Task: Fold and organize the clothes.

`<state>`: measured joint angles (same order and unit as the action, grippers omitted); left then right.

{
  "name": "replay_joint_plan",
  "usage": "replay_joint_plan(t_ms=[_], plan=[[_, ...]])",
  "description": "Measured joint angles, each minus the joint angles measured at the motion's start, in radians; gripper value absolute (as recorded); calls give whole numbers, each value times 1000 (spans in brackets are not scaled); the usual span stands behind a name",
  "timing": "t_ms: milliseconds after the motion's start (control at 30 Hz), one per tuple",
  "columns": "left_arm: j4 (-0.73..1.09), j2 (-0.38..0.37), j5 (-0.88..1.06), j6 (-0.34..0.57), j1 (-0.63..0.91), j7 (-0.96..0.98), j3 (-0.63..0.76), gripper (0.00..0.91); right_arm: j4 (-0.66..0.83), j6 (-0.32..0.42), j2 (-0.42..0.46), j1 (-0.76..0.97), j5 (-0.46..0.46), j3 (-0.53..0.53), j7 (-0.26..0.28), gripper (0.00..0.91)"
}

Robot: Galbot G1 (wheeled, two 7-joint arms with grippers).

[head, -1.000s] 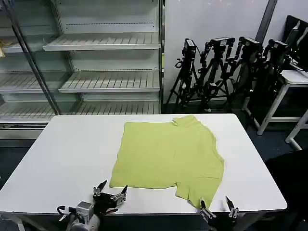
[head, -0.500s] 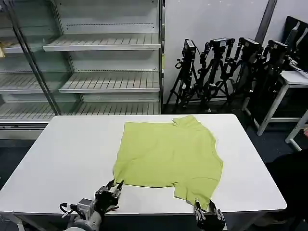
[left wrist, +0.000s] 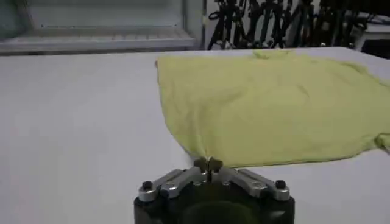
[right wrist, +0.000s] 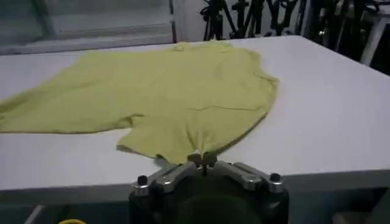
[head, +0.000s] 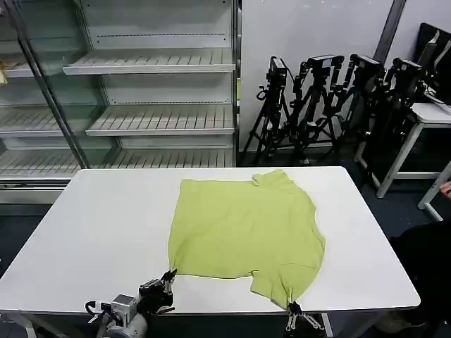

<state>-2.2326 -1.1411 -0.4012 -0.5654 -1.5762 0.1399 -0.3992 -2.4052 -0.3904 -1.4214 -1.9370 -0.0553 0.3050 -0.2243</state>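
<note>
The clothes, a lime T-shirt (head: 243, 229), lie spread flat on the white table (head: 99, 232), plain side up. My left gripper (head: 168, 277) is shut on the shirt's near left corner, and in the left wrist view the fabric (left wrist: 268, 103) fans out from the pinched left gripper (left wrist: 208, 162). Near the table's front edge my right gripper (head: 292, 307) is shut on the tip of the near sleeve; the cloth (right wrist: 177, 97) puckers into the closed right gripper (right wrist: 202, 159) in the right wrist view.
Empty shelving (head: 148, 67) stands behind the table on the left. A cluster of black tripods with cameras (head: 331, 98) stands at the back right beside another white table (head: 430, 116). Bare tabletop lies left and right of the shirt.
Both grippers went from open to shut on the shirt's near edge and pulled back toward the front edge. The near hem and sleeve drew tighter toward me.
</note>
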Motion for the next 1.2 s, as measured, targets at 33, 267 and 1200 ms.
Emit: replay_joint_plan(t_ms=[33, 267, 1200], plan=[[-12, 3, -2, 0, -7, 0, -4, 40, -12, 4, 2, -10, 8, -1, 0, 0], [-91, 19, -15, 8, -70, 2, -40, 40, -99, 31, 8, -62, 36, 0, 7, 0], [-187, 142, -176, 73, -134, -12, -179, 40, -50, 18, 174, 218, -241, 209, 51, 0]])
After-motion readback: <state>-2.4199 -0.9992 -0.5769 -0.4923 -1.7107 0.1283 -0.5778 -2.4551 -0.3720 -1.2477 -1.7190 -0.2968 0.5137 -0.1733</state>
